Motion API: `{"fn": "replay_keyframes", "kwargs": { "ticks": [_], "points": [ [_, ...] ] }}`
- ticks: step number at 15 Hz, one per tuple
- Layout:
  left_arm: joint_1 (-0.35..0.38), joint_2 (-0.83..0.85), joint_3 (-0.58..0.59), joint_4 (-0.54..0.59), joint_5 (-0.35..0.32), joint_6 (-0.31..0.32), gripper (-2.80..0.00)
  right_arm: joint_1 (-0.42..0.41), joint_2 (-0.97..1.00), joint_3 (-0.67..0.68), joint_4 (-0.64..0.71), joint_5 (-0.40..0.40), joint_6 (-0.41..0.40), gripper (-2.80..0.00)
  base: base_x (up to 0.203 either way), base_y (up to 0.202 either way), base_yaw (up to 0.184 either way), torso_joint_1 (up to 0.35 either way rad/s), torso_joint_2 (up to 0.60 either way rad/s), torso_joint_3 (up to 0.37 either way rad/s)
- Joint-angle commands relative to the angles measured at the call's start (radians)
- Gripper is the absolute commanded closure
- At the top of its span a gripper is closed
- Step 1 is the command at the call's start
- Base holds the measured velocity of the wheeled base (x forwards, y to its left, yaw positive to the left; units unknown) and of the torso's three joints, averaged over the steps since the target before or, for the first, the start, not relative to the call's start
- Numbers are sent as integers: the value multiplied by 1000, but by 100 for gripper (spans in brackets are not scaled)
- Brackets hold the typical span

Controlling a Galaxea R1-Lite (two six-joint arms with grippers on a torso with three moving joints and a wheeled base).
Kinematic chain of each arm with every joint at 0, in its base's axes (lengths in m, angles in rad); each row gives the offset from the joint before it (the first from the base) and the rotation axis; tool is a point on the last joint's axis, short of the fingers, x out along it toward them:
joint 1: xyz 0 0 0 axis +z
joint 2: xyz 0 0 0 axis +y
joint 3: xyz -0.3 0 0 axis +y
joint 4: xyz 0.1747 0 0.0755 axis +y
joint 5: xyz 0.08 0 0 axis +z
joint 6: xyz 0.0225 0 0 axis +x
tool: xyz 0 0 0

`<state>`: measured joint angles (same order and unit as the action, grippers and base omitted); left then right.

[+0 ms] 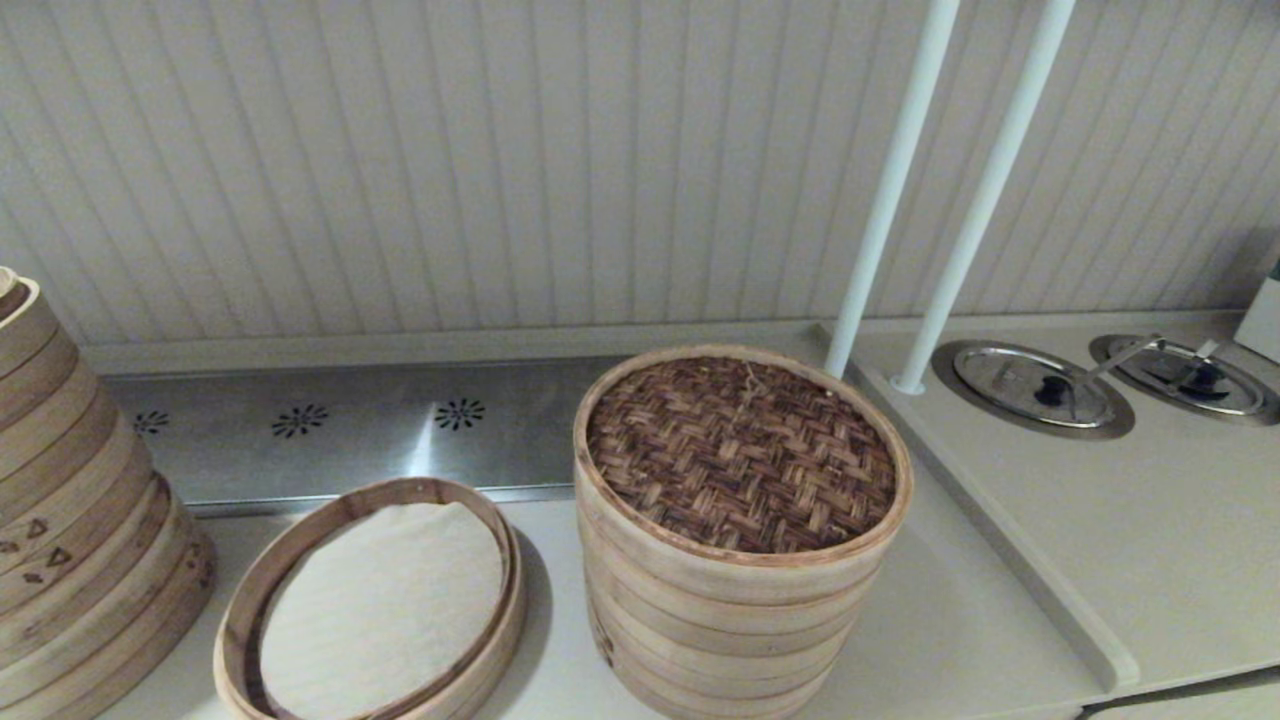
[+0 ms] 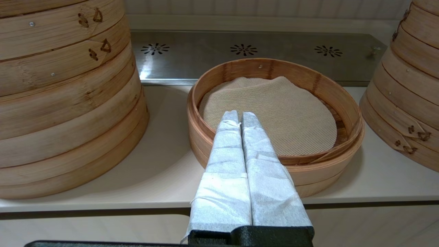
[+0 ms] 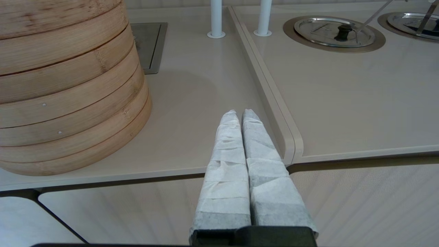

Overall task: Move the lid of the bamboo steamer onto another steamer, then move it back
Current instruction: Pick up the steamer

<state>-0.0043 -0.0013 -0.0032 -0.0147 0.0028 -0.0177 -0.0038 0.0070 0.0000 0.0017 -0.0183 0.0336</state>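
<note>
- Head view cuts off much: the large stack with triangle marks [image 1: 70, 520] runs off the left edge, and the low single-tier steamer [image 1: 370, 610] and the tall pale stack [image 1: 735, 600] both lose their lower parts at the bottom edge. Neither arm shows in this view.
- The bamboo steamer lid [image 1: 740, 450] sits on top of the tall pale stack, its dark woven top facing up inside a pale rim band; the small twine loop near its centre is hard to make out.
- The low steamer stands on the desk [image 1: 980, 610] just left of the tall stack, between it and the large marked stack. It is uncovered, and only a white cloth liner [image 1: 385, 590] lies inside it.
- Left wrist view: the left end effector [image 2: 240, 115] hovers at the near rim of the low steamer, its two white-wrapped fingers pressed together and holding nothing. The liner's far edge curls up slightly against the ring wall.
- Right wrist view: the right end effector [image 3: 239, 114] hangs over the desk's front edge, beside the tall stack's base, fingers pressed together and empty. The lid is out of sight from here.
- Two steel lids with black knobs [image 1: 1035, 385] lie flush in the raised section on the right; the farther one is partly crossed by a metal handle.
</note>
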Motion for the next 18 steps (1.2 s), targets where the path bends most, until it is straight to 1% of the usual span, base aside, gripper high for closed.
{"fn": "replay_keyframes", "kwargs": {
  "ticks": [1, 6, 8, 10, 12, 14, 17, 18],
  "points": [
    [0, 1, 0, -1, 0, -1, 0, -1, 1, 3, 0, 0, 0, 0, 0, 0, 0, 0, 0, 0],
    [1, 0, 0, -1, 0, 1, 0, -1, 1, 4, 0, 0, 0, 0, 0, 0, 0, 0, 0, 0],
    [1, 0, 3, -2, 0, 10, 0, -1, 1, 3, 0, 0, 0, 0, 0, 0, 0, 0, 0, 0],
    [1, 0, -29, -3, -1, 5, 0, -1, 1, 3, 0, 0, 0, 0, 0, 0, 0, 0, 0, 0],
    [1, 12, -184, 41, -4, -17, 0, -1, 1, 3, 0, 0, 0, 0, 0, 0, 0, 0, 0, 0],
    [1, 94, -346, 125, -16, -36, 0, -1, 1, 3, 0, 0, 0, 0, 0, 0, 0, 0, 0, 0],
    [1, 354, -509, 175, -38, -70, 0, -1, 1, 3, 0, 0, 0, 0, 0, 0, 0, 0, 0, 0],
    [1, 453, -572, 182, -62, -86, 0, -1, 1, 3, 0, 0, 0, 0, 0, 0, 0, 0, 0, 0]
  ]
}}
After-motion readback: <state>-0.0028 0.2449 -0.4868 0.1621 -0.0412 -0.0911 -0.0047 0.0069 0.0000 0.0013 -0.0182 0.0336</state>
